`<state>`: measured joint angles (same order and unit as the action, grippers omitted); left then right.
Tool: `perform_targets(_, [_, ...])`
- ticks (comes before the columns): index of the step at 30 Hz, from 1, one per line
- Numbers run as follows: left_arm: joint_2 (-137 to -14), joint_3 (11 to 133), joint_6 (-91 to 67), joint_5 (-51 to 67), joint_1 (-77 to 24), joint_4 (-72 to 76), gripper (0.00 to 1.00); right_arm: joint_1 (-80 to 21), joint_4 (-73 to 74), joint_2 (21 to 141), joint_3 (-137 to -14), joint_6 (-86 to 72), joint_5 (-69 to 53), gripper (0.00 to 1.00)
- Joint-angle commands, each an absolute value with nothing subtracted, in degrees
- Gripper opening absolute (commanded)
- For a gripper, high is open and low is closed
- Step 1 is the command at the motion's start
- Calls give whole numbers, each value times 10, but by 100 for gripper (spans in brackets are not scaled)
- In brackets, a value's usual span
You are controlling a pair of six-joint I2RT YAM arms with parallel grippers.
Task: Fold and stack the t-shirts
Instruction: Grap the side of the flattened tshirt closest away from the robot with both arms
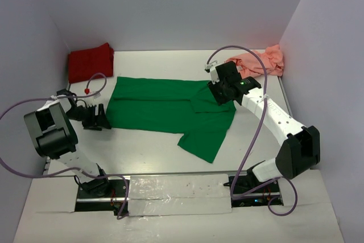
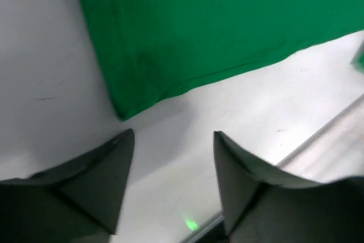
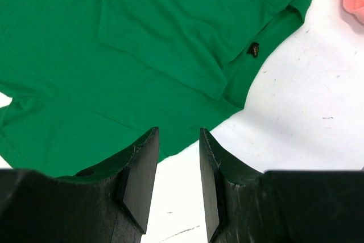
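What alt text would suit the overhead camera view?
A bright green cotton t-shirt lies spread across a white table, the left gripper beside its left edge and the right gripper over its right end. A dark red t-shirt lies in the far left corner, a crumpled salmon pink t-shirt in the far right.

Left arm (image 1: 67,160) and right arm (image 1: 273,115) are white with black joints and looping lilac cables (image 1: 257,132). The left gripper (image 2: 173,140) and right gripper (image 3: 177,135) are black and wedge-fingered.
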<state>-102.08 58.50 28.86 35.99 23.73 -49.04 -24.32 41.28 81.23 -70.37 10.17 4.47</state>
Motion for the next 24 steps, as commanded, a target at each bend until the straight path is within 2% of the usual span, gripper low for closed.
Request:
perform_targets(1, [-966,575,274,284,241,-397,77,-237,406,795,-701,105,39,42])
perform_targets(2, [-955,572,262,275,240,-388,80,-238,405,796,-701,105,38,42])
perform_targets(8, [-896,561,236,230,219,-351,80,-238,401,805,-704,105,35,42])
perform_targets(24, [-925,536,215,163,177,-321,78,-238,398,792,-691,106,37,42])
